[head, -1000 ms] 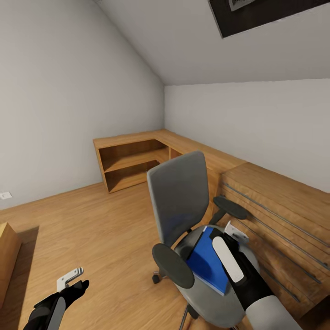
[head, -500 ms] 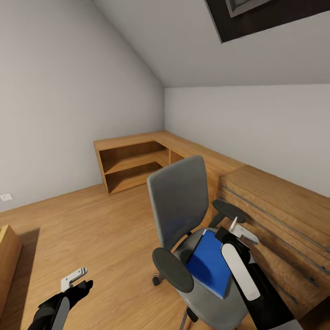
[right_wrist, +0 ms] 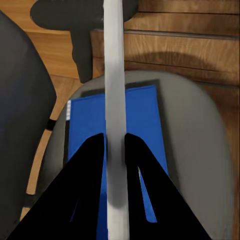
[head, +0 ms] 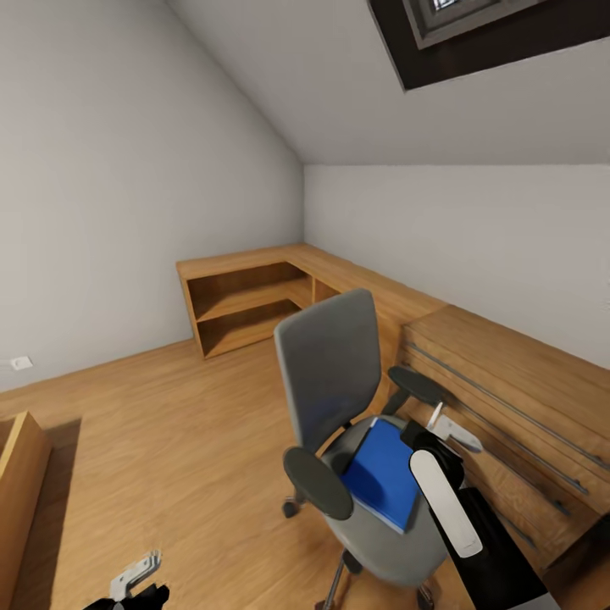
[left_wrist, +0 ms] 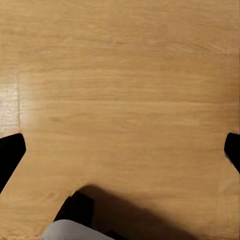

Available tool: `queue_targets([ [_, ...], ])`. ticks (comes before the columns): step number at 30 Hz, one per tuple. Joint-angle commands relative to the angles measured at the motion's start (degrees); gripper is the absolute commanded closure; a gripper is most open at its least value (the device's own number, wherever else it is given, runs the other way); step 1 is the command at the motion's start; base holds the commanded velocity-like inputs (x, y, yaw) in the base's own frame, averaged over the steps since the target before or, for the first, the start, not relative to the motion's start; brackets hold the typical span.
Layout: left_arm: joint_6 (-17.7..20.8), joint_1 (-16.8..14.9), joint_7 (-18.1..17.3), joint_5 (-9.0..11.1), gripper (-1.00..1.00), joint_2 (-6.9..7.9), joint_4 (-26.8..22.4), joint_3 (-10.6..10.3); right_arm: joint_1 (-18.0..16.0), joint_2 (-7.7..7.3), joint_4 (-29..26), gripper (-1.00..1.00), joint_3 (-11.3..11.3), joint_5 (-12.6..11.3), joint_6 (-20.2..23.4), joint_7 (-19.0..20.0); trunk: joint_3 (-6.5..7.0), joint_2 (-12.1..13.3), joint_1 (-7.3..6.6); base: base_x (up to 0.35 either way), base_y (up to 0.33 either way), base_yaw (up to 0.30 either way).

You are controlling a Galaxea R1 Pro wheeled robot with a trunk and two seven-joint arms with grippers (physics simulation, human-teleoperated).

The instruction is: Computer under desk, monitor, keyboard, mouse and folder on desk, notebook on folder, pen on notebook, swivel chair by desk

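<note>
Folder (head: 383, 473), blue, lies flat on the grey seat of the swivel chair (head: 330, 366); I see it from the head camera between the two dark armrests, in front of the upright backrest. My right claw (head: 453, 428) hangs just beside the folder's far edge, above the seat rim, near the wooden drawer unit (head: 508, 381) along the wall. Through the right wrist camera the folder (right_wrist: 145, 130) sits under the claw, whose two black fingers (right_wrist: 90, 170) are drawn tight against a pale flat strip (right_wrist: 114, 100) running between them; I cannot tell what that strip is. My left claw (head: 135, 574) sits low over the wooden floor (head: 169, 424), well apart from the chair. In the left wrist camera its dark fingertips (left_wrist: 10, 152) stand wide apart with bare floor (left_wrist: 125, 100) between them, gripping nothing. A low wooden shelf unit (head: 241, 301) fills the far corner.
</note>
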Motion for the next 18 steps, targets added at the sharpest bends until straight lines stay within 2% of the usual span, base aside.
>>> queue_targets([
  [1, -0.5, 0.0, 0.3, 0.6, -1.00, 0.09, 1.0, 0.0, -0.1, -0.07, -0.2, 1.00, 0.1, -0.2, 0.5, -0.7, 0.13, 0.4, -0.26, -0.325, 0.000, 0.000],
  [3, -3.2, 0.0, 0.3, 0.7, -1.00, 0.33, 4.5, 0.0, 0.0, -0.06, -0.6, 1.00, 0.1, -0.3, 0.5, -1.3, 0.49, 1.2, -0.70, -0.331, 0.000, 0.000],
  [4, -7.5, 0.0, 0.3, 0.6, -1.00, 0.57, 9.6, -0.2, 0.0, -0.09, -0.9, 1.00, 0.1, -0.3, 0.6, -1.6, 0.67, 1.6, -0.92, -0.231, 0.000, 0.000],
  [8, -13.3, 0.0, 0.3, 0.0, -1.00, 0.61, 13.5, -1.0, 0.0, -0.05, -1.1, 1.00, 0.2, -0.3, 0.6, -1.8, 1.39, 3.2, -1.80, -0.137, 0.000, 0.000],
  [9, -15.0, 0.0, 0.3, -0.7, -1.00, 0.53, 14.6, -1.9, 0.0, -0.06, -1.1, 1.00, 0.2, -0.3, 0.6, -1.8, 1.56, 3.6, -2.02, -0.053, 0.000, 0.000],
  [10, -18.2, 0.0, 0.4, -2.9, -1.00, 0.60, 19.6, -5.9, 0.0, -0.09, -1.2, 1.00, 0.2, -0.3, 0.6, -1.9, 1.74, 4.0, -2.24, -0.004, 0.000, 0.000],
  [13, -18.4, 0.0, 0.5, -3.3, -1.00, 0.51, 20.2, -6.4, 0.0, -0.10, -1.2, 1.00, 0.2, -0.3, 0.6, -1.9, 2.28, 5.2, -2.90, -0.001, 0.000, 0.000],
  [15, -18.5, 0.0, 0.5, -4.6, -1.00, 0.55, 20.3, -6.4, 0.0, -0.06, -1.2, 1.00, 0.2, -0.3, 0.6, -1.9, 2.64, 6.0, -3.34, 0.000, 0.000, 0.000],
  [18, -18.7, 0.0, 0.5, -5.3, -1.00, 0.62, 20.3, -6.4, 0.0, -0.03, -1.2, 1.00, 0.2, -0.3, 0.6, -1.9, 3.18, 7.2, -4.00, 0.000, 0.000, 0.000],
])
